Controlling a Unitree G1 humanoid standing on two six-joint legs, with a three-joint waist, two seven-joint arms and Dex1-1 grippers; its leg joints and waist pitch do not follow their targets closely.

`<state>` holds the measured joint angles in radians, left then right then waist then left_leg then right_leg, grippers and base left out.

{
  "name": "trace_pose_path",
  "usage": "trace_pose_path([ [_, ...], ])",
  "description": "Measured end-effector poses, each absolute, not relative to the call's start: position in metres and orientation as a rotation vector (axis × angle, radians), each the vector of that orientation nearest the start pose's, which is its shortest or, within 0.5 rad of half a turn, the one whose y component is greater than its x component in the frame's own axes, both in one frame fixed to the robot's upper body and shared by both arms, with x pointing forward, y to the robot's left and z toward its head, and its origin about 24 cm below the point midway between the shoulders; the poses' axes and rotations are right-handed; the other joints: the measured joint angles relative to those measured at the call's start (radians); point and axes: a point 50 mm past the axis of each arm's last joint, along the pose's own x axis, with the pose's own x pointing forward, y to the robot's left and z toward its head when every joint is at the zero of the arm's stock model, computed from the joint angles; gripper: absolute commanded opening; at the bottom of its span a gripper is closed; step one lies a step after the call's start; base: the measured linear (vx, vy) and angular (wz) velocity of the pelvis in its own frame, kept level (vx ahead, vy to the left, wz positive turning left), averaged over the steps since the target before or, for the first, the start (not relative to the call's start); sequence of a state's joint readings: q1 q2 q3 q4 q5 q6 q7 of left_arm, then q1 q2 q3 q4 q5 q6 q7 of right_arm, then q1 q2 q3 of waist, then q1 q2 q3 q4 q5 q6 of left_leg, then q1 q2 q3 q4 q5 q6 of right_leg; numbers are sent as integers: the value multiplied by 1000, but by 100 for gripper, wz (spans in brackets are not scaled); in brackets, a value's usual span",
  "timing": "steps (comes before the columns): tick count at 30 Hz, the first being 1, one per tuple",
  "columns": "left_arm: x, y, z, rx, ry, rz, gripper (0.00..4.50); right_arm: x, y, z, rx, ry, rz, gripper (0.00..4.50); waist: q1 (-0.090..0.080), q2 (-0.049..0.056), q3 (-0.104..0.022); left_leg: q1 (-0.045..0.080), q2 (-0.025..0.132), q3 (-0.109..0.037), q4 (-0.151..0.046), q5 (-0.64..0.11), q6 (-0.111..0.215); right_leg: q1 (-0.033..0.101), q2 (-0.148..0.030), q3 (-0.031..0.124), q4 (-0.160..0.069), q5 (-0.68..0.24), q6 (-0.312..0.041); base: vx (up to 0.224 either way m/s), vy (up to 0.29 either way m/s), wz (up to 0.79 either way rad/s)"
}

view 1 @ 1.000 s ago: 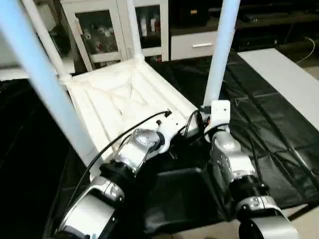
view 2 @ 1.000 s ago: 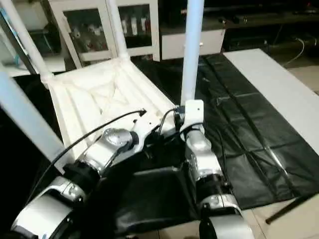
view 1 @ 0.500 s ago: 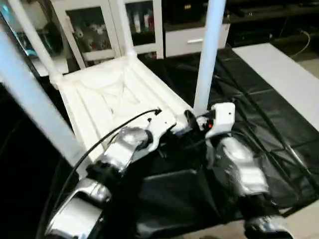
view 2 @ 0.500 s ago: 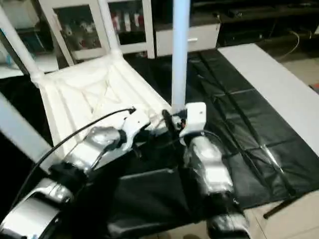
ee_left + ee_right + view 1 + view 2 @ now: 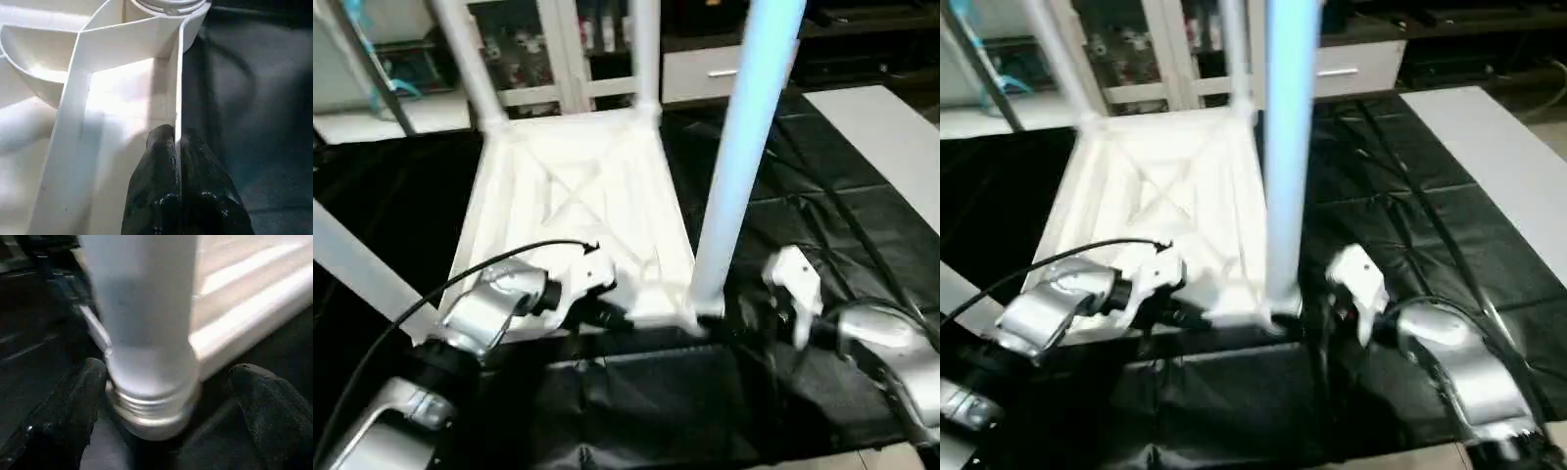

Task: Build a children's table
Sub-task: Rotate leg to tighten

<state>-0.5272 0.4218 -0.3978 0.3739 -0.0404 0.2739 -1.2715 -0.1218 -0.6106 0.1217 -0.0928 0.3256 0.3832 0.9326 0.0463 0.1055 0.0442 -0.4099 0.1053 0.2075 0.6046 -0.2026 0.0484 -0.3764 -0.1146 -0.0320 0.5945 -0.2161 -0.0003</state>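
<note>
The children's table lies upside down: its white ribbed tabletop (image 5: 573,196) rests on the black cover, and white legs stand up from the corner sockets. The near right leg (image 5: 744,147) rises in front of me, and its threaded base (image 5: 146,401) sits in the socket. My right gripper (image 5: 171,382) is open, with one black finger (image 5: 73,406) on each side of that base. My left gripper (image 5: 177,139) is shut on the thin rim (image 5: 179,73) of the tabletop, close to the near right socket. In the head view, the left gripper (image 5: 612,315) is at the tabletop's near edge.
The black cover (image 5: 822,196) spreads over the work table, whose front edge (image 5: 822,458) is close below my arms. A white panel (image 5: 891,137) lies at the right. A glass-door cabinet (image 5: 558,39) stands behind. Another leg (image 5: 362,274) slants up at the near left.
The right gripper's fingers have spread apart around the leg's base, and the right forearm has swung out to the right. The left gripper keeps its hold on the rim. The table has turned.
</note>
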Motion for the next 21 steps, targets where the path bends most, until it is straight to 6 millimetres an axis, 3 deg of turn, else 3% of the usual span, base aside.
trace_pose_path([
  [7, 290, 122, 50, 377, 586, -1491, 0, 241, -183, 67, -187, 411, 1103, 432, -10, 1, 1, 8, 0, 1, 0, 0, -2, 8, -3, -3, 0, 1, -1, 0, 0, 0],
  [21, 288, 122, 52, 385, 591, -1499, 0, 246, -184, 68, -187, 432, 1142, 310, -8, 1, 1, 7, 0, 1, 0, 1, -2, 10, -5, -7, 0, 1, -1, 0, 0, 0],
])
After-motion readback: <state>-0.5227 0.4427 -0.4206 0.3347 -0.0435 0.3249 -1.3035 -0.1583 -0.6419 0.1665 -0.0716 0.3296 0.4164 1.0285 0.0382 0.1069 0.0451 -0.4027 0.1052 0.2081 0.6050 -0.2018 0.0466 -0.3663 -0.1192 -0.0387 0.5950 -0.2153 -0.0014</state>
